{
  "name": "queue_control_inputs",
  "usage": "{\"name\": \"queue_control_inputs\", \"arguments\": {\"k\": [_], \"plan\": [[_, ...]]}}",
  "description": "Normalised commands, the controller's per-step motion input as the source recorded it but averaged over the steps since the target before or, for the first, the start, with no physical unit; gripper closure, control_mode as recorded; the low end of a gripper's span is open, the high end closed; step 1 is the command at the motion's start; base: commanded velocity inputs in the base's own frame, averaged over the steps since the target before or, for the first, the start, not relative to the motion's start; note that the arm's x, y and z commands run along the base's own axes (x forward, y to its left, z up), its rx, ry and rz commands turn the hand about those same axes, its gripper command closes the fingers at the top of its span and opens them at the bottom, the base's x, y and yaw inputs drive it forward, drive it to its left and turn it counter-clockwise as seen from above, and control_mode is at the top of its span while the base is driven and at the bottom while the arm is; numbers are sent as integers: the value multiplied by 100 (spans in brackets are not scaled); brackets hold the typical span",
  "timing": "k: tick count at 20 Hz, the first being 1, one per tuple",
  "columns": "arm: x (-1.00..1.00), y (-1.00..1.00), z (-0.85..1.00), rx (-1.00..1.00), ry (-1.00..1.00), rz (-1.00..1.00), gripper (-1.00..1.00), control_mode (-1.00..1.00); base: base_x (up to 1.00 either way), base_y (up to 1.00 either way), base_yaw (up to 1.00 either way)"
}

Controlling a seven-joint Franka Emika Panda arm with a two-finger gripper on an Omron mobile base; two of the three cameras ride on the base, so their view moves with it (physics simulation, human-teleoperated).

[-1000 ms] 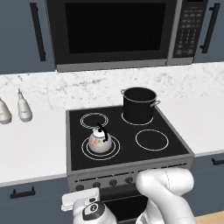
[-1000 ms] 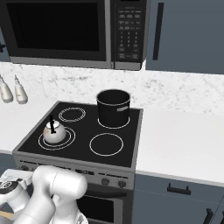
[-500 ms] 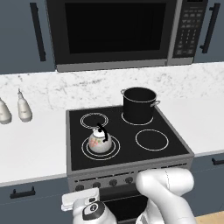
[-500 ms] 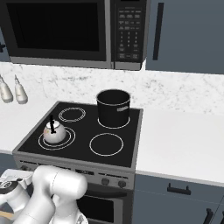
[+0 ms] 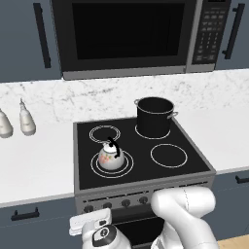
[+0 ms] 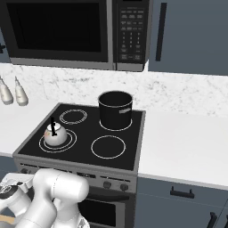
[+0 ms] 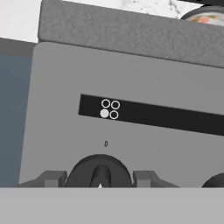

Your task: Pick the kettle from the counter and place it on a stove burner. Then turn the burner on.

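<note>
The small cream kettle (image 5: 111,156) (image 6: 54,136) with its black arched handle stands upright on the stove burner (image 5: 127,168) (image 6: 71,141), the front-left double ring of the black cooktop. Its flowered side peeks over the stove's front edge in the hand view (image 7: 205,18). My gripper (image 7: 99,178) is low at the stove's front panel. Its two fingertips (image 7: 52,178) press against either side of a round black knob (image 7: 99,168). The burner diagram above that knob has its front-left dot filled. The white counter (image 5: 34,165) (image 6: 187,147) lies on both sides of the stove.
A tall black pot (image 5: 154,116) (image 6: 116,109) sits on the back-right burner. Two pale shakers (image 5: 26,121) (image 6: 18,93) stand at the back of the left counter. A microwave (image 5: 126,34) hangs above the stove. Another knob (image 7: 216,180) is to the right.
</note>
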Motion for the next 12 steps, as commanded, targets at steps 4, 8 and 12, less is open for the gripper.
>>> {"name": "queue_control_inputs", "arguments": {"k": [4, 8, 12], "plan": [[-9, 0, 0, -27, 0, 0, 100, -100, 0, 0, 0], [-2, 0, 4, -27, 0, 0, 100, -100, 0, 0, 0], [-2, 0, 0, -25, 0, 0, 100, -100, 0, 0, 0]]}}
